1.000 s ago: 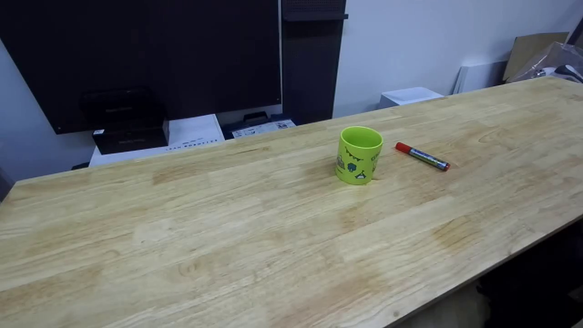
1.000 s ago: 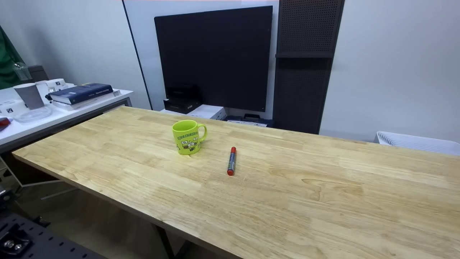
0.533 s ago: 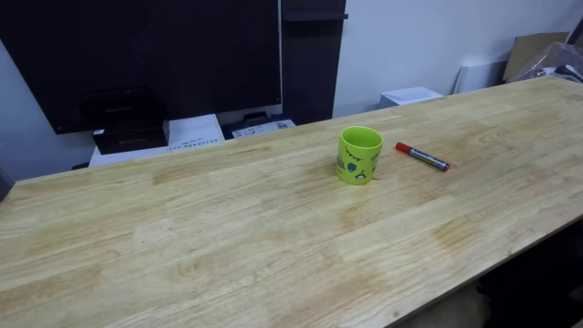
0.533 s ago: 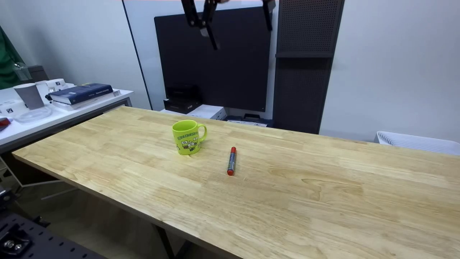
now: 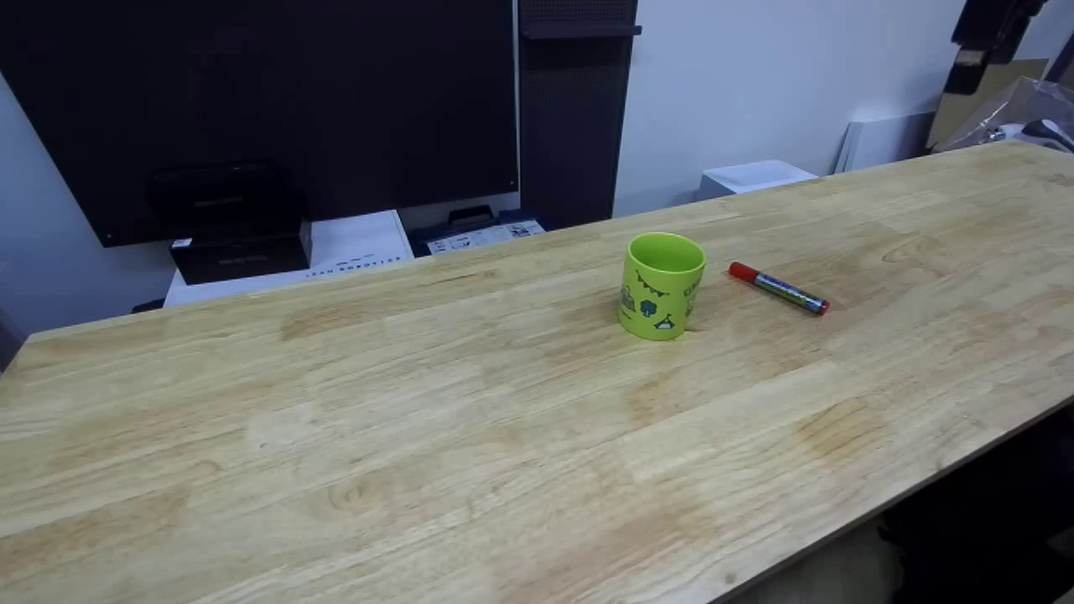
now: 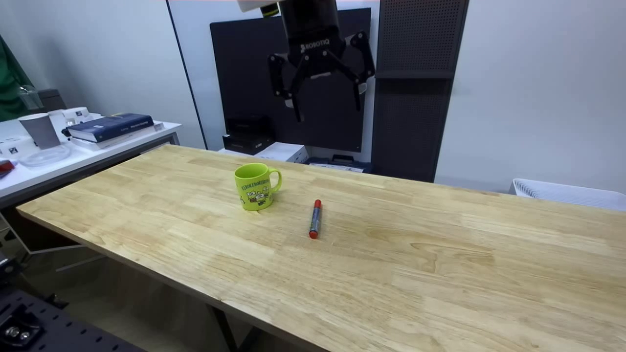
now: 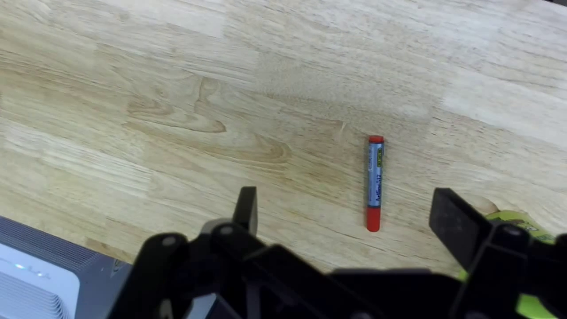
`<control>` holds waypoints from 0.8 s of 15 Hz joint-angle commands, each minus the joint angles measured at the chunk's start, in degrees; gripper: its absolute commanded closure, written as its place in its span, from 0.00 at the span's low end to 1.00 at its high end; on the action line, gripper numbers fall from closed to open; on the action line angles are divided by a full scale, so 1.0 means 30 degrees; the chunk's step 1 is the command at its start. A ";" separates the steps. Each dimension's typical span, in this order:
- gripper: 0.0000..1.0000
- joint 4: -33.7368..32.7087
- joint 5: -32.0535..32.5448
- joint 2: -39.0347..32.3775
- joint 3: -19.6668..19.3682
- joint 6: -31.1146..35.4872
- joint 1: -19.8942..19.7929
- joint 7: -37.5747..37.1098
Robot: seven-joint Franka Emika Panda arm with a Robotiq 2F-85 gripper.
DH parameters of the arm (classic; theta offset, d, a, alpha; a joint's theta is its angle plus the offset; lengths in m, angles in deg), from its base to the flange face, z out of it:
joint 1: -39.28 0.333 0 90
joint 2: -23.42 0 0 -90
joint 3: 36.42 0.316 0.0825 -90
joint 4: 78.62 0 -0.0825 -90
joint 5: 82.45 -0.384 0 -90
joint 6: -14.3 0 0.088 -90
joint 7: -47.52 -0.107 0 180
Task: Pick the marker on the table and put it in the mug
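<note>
The mug, lime green with dark printing on its side, stood upright on the worktop, and I could see its handle in an exterior view. The marker lay flat there near the mug, on the handle side and apart from it; its red cap was the end closer to the mug, and its barrel carried printing. I observed the end effector in the air, higher than the mug and well apart from it, pointing downward with its fingers spread wide. In the wrist view the marker appeared between those fingers, down on the worktop, while one finger hid part of the mug. Beyond the mug, a black panel covered part of the wall. Past the mug, opposite its handle, I recorded a white side table bearing a dark blue book and a grey cup.
</note>
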 commanded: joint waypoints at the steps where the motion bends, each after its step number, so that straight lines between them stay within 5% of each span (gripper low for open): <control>1: 0.00 -0.0008 -0.0002 -0.0099 0.0225 -0.0014 -0.0204 -0.0003; 4: 0.00 0.0203 0.0173 0.0099 0.0248 0.0213 -0.0203 -0.0025; 7: 0.00 0.0274 -0.0568 -0.1197 0.0504 0.2890 -0.0044 -0.0874; 12: 0.00 -0.0359 -0.4565 -0.4393 0.1652 0.4623 -0.0333 0.0729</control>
